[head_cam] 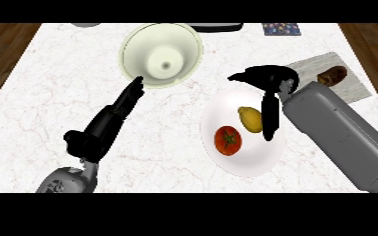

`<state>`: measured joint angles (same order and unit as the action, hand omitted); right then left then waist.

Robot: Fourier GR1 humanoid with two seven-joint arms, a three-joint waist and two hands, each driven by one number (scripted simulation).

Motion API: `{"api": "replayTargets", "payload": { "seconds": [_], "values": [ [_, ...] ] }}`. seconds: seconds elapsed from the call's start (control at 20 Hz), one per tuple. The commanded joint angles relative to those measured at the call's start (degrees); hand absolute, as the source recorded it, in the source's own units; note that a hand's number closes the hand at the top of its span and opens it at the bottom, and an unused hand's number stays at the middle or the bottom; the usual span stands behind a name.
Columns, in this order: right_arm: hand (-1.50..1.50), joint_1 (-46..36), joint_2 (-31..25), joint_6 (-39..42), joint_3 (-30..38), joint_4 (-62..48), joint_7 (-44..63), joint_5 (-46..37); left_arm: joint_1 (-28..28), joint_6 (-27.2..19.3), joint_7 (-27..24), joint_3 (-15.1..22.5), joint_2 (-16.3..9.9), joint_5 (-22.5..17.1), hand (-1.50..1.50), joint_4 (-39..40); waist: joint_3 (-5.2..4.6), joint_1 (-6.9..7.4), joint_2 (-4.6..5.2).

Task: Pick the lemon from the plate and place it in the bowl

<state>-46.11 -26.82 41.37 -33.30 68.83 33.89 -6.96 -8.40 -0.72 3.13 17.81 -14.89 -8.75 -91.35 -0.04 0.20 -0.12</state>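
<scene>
Lemon (251, 118) on plate (255, 162), beside tomato (228, 140). Right hand (270, 80) over plate's far edge, thumb extended beside lemon, nothing held. Left hand (111, 120) straight-fingered, tips at bowl (162, 54) rim.

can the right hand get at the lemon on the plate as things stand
Probably yes. The right hand hangs over the white plate with its thumb pointing down just right of the lemon. The tomato lies on the lemon's other side, out of the way.
</scene>
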Motion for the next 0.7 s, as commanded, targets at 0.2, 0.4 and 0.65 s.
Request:
{"api": "replayTargets", "payload": {
  "seconds": [0.2,0.4,0.65],
  "values": [
    [-1.5,8.6,2.0,-2.2,0.4,6.8,-2.2,-11.2,3.2,2.0,-3.9,-1.1,1.6,2.9,0.0,1.0,0.04,-0.07,0.09],
    [-1.5,9.9,3.2,-5.1,1.4,3.9,-7.4,-17.5,0.1,3.5,1.5,-2.8,1.6,2.1,0.0,-1.4,0.06,0.13,0.15],
    [-1.5,17.4,-0.7,-7.7,3.4,12.2,-10.3,-21.2,3.3,3.6,3.8,-3.6,1.4,2.5,0.0,-5.2,0.06,-0.18,-0.02]
  ]
}}
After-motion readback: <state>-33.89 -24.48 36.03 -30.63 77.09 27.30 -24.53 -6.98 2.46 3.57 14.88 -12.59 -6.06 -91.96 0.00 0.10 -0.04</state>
